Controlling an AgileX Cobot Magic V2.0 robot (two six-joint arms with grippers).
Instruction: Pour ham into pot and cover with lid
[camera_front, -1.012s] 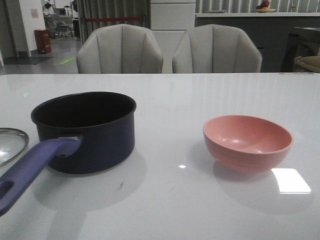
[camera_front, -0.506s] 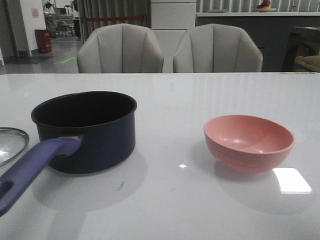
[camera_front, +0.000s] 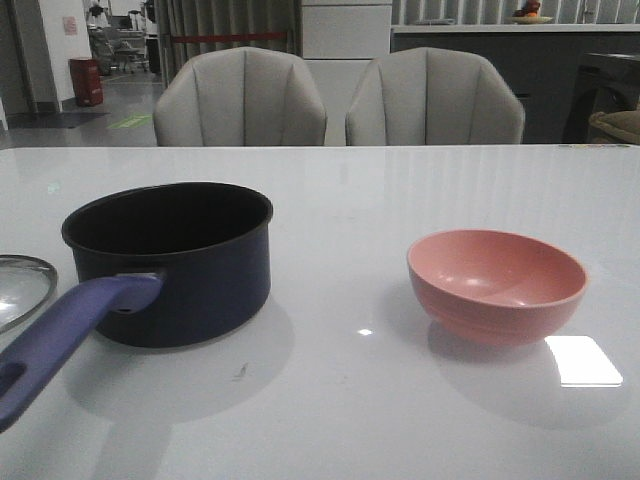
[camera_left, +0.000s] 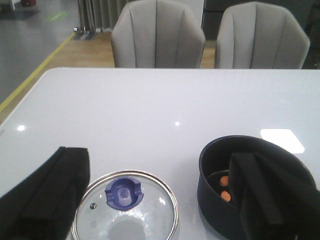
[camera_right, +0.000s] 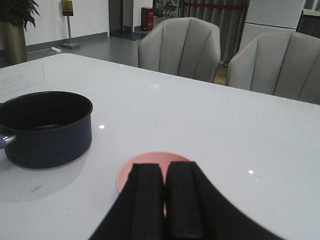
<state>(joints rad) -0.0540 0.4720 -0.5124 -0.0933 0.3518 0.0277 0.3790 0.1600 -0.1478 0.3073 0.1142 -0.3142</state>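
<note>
The dark navy pot (camera_front: 200, 290) stands at the left of the table, its purple-blue handle (camera_front: 70, 330) pointing toward the front left. In the left wrist view the pot (camera_left: 210, 200) holds orange-pink ham chunks (camera_left: 225, 196). The glass lid (camera_front: 20, 285) lies flat on the table left of the pot, its blue knob (camera_left: 124, 192) up. My left gripper (camera_left: 156, 155) is open above the lid (camera_left: 150, 220), with one finger (camera_left: 260, 190) in front of the pot. My right gripper (camera_right: 164, 167) is shut and empty above the pink bowl (camera_right: 145, 162). Neither gripper shows in the front view.
The pink bowl (camera_front: 495, 285) sits at the right of the table, and no ham shows in it. Two grey chairs (camera_front: 240, 100) stand behind the table's far edge. White tabletop (camera_front: 340, 390) lies between pot and bowl.
</note>
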